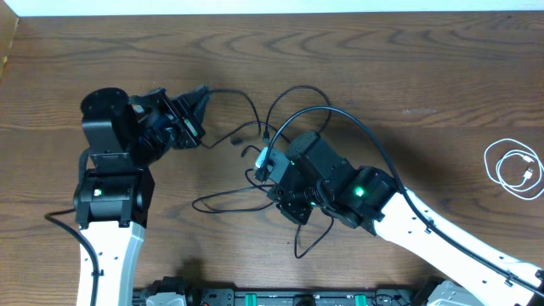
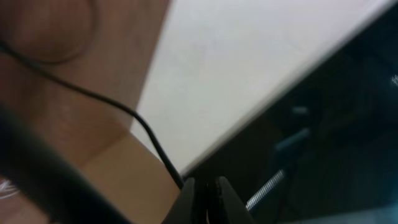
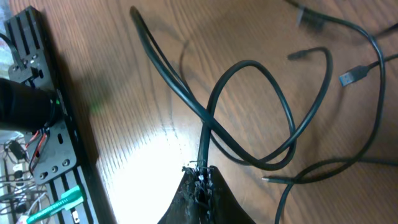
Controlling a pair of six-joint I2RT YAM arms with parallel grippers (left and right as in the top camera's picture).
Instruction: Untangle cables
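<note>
White arm shells (image 1: 459, 242) — black joints (image 1: 106, 127), green lights (image 1: 360, 192) — black left pincer (image 2: 205, 190).

Nothing legible anywhere. A green tag (image 3: 62, 200) by the black rail (image 3: 37, 93) at the counter's (image 3: 124, 93) edge carries print too blurred to read.

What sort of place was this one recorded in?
Probably a robotics lab bench: the robot's left arm and right arm stand at a wood-grain table, a black rail with exposed wiring runs along one edge, and black cables lie tangled mid-table.
</note>
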